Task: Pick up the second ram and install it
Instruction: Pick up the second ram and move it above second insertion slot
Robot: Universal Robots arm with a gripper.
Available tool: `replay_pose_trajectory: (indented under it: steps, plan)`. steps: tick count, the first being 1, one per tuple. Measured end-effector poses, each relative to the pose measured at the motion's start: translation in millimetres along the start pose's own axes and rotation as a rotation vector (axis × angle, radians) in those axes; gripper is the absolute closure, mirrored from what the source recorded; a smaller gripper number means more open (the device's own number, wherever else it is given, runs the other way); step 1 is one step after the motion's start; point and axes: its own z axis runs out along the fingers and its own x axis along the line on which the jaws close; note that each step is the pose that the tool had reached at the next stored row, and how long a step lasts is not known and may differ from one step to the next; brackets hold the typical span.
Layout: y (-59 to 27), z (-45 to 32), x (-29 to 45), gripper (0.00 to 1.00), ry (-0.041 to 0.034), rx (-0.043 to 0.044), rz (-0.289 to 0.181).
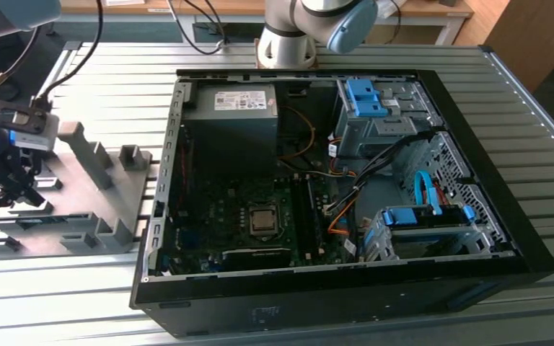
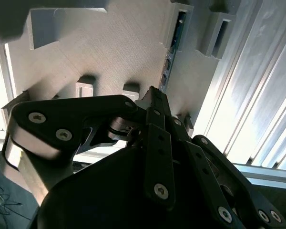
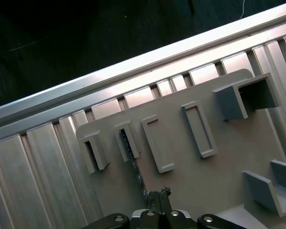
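Exterior view, far left: black pincer poised over the outer part of a grey plastic tray, with cables running up from the wrist.

Pincer in both wrist views: fingers drawn together to a narrow tip, closed above the second ram.

Second ram: thin, dark green-black board, standing on edge in the tray. Far end lodged in a slotted upright, near end in the opposite one, below the fingertips.

Tray: flat grey base carrying several upright blocks and raised rectangular frames. Set on the slatted metal tabletop, just beside the computer case on the exterior view's left.

Computer case: black tower lying on its side, side panel off. Inside:
- a green motherboard with a processor socket near its middle
- a grey power supply at the far end
- blue drive brackets towards the exterior view's right
- orange and blue cables between them

Arm base: grey and blue, mounted on the tabletop behind the case.
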Motion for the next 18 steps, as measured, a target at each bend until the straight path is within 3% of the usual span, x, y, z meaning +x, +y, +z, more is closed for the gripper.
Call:
replay_pose_trajectory:
  steps: [18]
  plan:
    - [0.0, 0.0, 0.0, 0.90, 0.0002, -0.0032, -0.115]
